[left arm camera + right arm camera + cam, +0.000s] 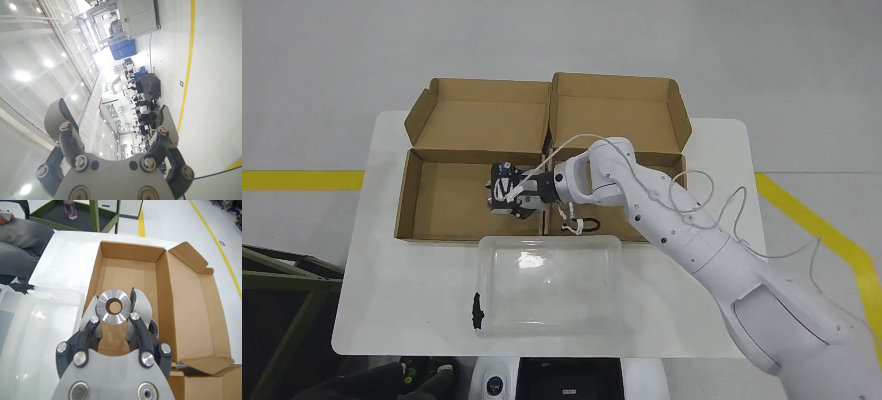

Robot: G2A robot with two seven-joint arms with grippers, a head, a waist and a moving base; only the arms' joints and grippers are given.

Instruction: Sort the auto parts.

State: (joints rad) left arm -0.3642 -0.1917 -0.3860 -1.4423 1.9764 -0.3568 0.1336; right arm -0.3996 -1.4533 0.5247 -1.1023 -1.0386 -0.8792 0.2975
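My right gripper (pixel 113 300) is shut on a shiny metal ring (pixel 102 308) with a round hole through it. It holds the ring over the floor of the left cardboard box (pixel 130 275). From above, that gripper (pixel 504 190) sits over the right end of the left box (pixel 442 200), with the arm crossing the right box (pixel 617 110). A dark round part (pixel 153 328) lies in the box, half hidden behind one finger. My left gripper (pixel 112 109) points about level into the hall, open with nothing between its fingers.
A clear plastic bin (pixel 547 285) stands in front of the two boxes, with a black scrap (pixel 477 312) at its left rim. A small black part (pixel 577 222) lies by the front wall of the right box. Both box lids stand open at the back.
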